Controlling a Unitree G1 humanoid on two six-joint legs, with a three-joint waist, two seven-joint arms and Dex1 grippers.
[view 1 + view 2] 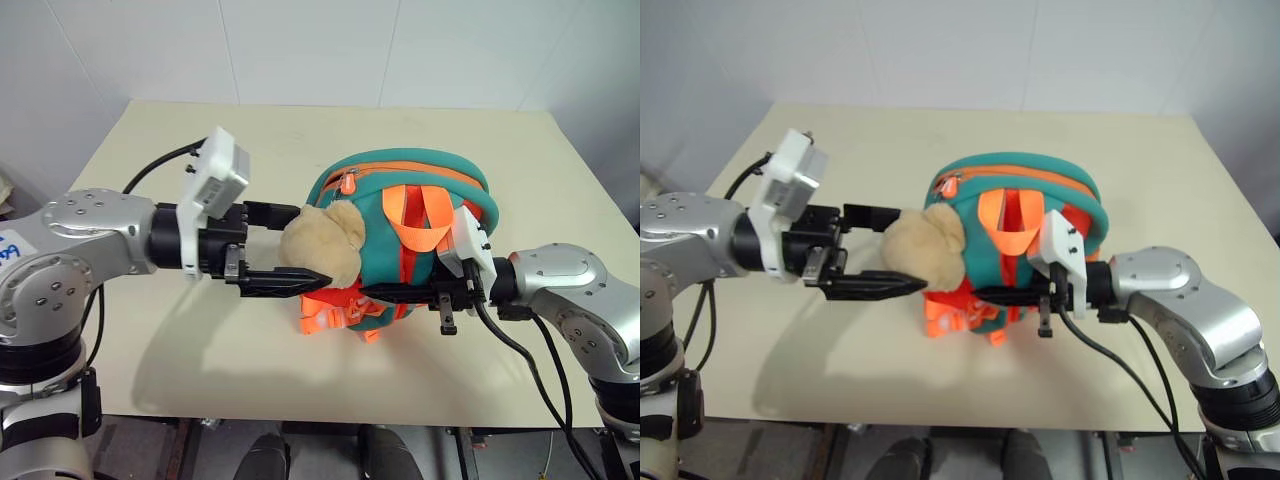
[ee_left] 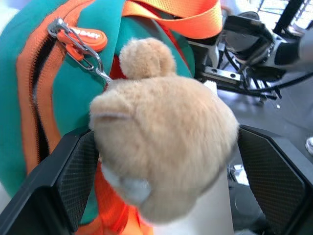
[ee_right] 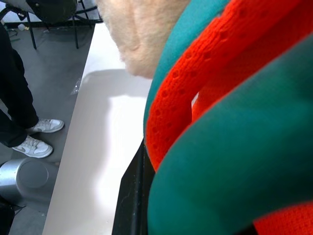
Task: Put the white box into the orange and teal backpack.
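1. Cream table (image 1: 150, 350), rectangular, set against a white wall.
2. Orange and teal backpack (image 1: 360, 200) standing near the middle, zipper side up, tan plush head at its front and orange straps bunched at its base.
3. Bare cream surface all around it.

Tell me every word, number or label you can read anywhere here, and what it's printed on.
Orange zipper tab on the backpack: raised lettering, too blurred to read.
White sticker on the robot's left arm: blue handwritten marks, cut off at the picture's edge, perhaps "59", not certain.
Nothing else carries readable text: none on the plush head, the straps or the table.
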